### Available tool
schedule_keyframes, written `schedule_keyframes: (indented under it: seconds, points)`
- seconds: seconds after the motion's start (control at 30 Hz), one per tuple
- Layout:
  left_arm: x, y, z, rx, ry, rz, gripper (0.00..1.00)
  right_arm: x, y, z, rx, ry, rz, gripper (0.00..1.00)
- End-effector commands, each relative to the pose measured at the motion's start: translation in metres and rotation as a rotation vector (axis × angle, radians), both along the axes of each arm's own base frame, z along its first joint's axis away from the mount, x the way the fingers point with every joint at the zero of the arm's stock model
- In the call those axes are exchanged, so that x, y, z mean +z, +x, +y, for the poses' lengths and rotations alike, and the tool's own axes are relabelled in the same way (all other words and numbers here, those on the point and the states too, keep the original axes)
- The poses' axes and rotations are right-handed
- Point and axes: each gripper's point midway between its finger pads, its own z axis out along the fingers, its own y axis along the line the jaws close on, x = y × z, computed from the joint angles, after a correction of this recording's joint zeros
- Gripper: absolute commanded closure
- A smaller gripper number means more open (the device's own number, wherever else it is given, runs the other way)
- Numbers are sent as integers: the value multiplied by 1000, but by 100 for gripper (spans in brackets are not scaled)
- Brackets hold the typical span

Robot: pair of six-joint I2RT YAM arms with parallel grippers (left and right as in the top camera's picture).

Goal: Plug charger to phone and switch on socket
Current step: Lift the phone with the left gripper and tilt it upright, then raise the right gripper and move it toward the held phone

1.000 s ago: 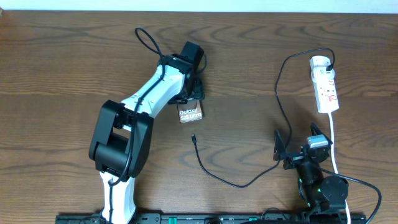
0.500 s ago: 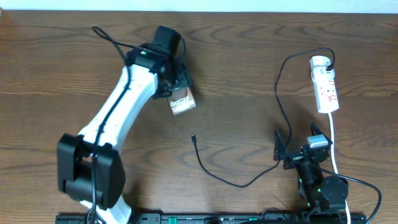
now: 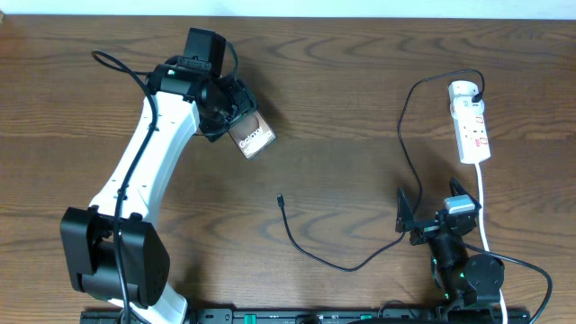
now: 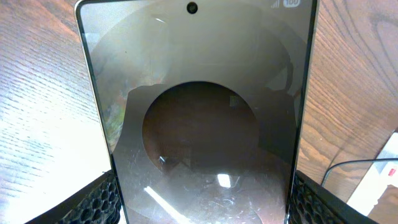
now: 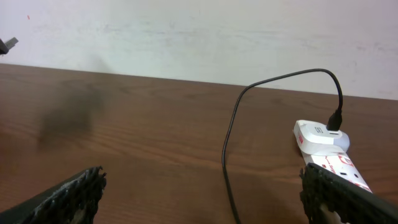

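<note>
Right now my left gripper (image 3: 236, 124) is clamped on the phone (image 3: 253, 138), its jaws closed against the slab's two long edges. On the left wrist feed the black honeycomb pads (image 4: 93, 199) press in from both sides and the glossy dark face (image 4: 199, 112) fills most of the view, with a punch-hole camera near the top and a large dark oval in the middle. From overhead the phone is at a diagonal over the upper left part of the wooden table (image 3: 360, 72), white "Galaxy" lettering showing; it is held up in the air, well off the wood

The charger (image 3: 404, 135) is a thin black cable. One end is plugged in at the rounded far end of the white power strip (image 3: 470, 121), and from there it loops left, runs down the table and curves back to its free plug tip (image 3: 280, 199), which lies on the wood near the middle, well apart from the phone. The strip lies at the right edge, its thicker white lead (image 3: 483, 211) trailing toward me

My right gripper (image 3: 432, 207) sits low on the near right, jaws spread wide and holding nothing; its camera looks across the table at the strip (image 5: 326, 152) and the cable (image 5: 233, 143)
</note>
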Motion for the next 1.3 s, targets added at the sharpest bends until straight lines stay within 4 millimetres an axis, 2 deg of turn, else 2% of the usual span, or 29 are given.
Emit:
schedule_keyframes:
  seconds: [0.0,0.33,0.47,0.67,0.73,0.87,1.17,1.27]
  points:
    - [13,-2,-4,16,-47,-17,93,-1,0,0,-1,6,0,1]
    - [14,0,-4,5,-44,-28,93,1,0,0,-6,6,-9,1]
    - [16,5,-3,-48,-27,-66,93,10,-5,21,123,29,-40,1]
    - [19,8,1,0,-96,-53,93,5,-4,24,137,70,4,1]
    - [19,6,7,120,-152,4,93,5,-2,21,117,90,27,1]
    - [28,3,-2,208,-322,83,93,2,4,14,68,143,94,0]
    - [63,-16,-40,201,-684,269,93,-12,31,14,38,146,325,1]
    - [74,-22,-50,158,-764,300,92,-15,43,22,74,153,404,1]
